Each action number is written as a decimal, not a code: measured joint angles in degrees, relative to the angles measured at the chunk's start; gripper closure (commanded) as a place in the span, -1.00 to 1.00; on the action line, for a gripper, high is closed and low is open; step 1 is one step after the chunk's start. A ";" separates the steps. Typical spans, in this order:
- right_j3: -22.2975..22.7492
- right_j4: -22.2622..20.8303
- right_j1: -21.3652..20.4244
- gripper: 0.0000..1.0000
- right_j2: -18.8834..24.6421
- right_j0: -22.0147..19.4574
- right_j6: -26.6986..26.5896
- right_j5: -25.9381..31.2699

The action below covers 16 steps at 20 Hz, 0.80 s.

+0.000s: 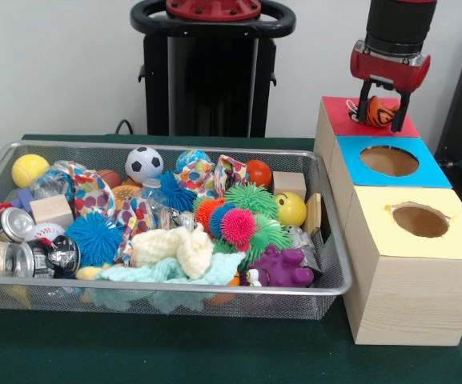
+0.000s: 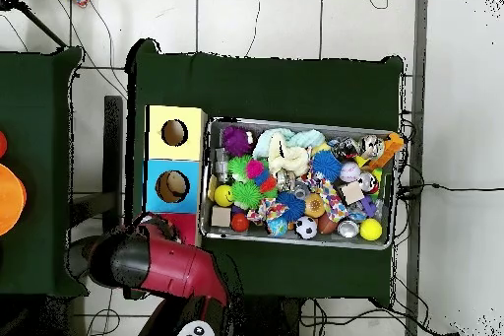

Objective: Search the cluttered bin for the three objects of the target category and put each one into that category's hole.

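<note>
My gripper (image 1: pixel 383 110) hangs over the red-topped box (image 1: pixel 339 110), the farthest of three wooden boxes, and is shut on a small orange ball with black stripes (image 1: pixel 381 113). The ball sits just above the red lid and hides the hole there. The wire bin (image 1: pixel 174 286) to the left holds more balls: a soccer ball (image 1: pixel 143 162), a yellow tennis ball (image 1: pixel 29 170), an orange ball (image 1: pixel 259 172), a yellow smiley ball (image 1: pixel 291 208). In the overhead view the red arm (image 2: pixel 162 263) covers the gripper and most of the red box (image 2: pixel 189 224).
The blue-topped box (image 1: pixel 351 152) and the yellow-topped box (image 1: pixel 455 240) each have an open round hole. Spiky rubber balls, cans, wooden blocks, cloths and a purple toy (image 1: pixel 283 268) crowd the bin. The bin's wall nearly touches the boxes.
</note>
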 measured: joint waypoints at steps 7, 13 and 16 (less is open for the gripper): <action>-2.39 -0.02 0.29 -1.00 -0.53 1.18 0.00 5.81; -5.38 -0.05 -0.27 -1.00 -1.75 2.30 0.00 10.69; -6.87 -0.08 -0.85 -1.00 -2.65 2.93 0.00 12.35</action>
